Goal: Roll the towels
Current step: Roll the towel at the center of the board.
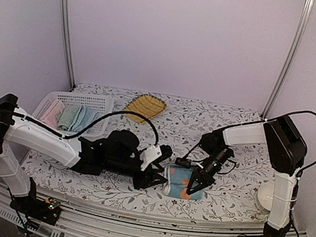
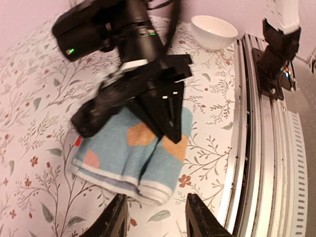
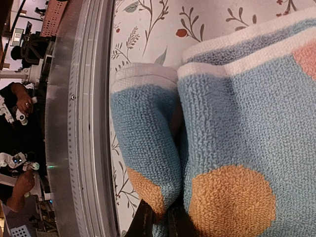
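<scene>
Two grippers meet at one printed towel (image 1: 179,182), near table (image 1: 234,130) front edge. Towel is light blue w/ orange spots, white-banded hem, doubled into two soft lobes w/ a crease btwn them.

R gripper (image 1: 197,185) sits on top of towel; jaws nearly together, tips nipping cloth at the crease, orange spot right beside them in R wrist view.

L gripper (image 2: 158,217) is part open, holding nothing. Towel's hem end lies just ahead of its fingers (image 2: 117,219), not touching as far as L wrist view shows; top view puts it just beside towel's left end.

Plain pale-blue towel (image 1: 83,117) lies folded in white basket (image 1: 49,101), well apart from both grippers, behind L arm. Yellow leaf tray (image 1: 145,105) further back; white bowl (image 1: 266,197) beside R arm base.
</scene>
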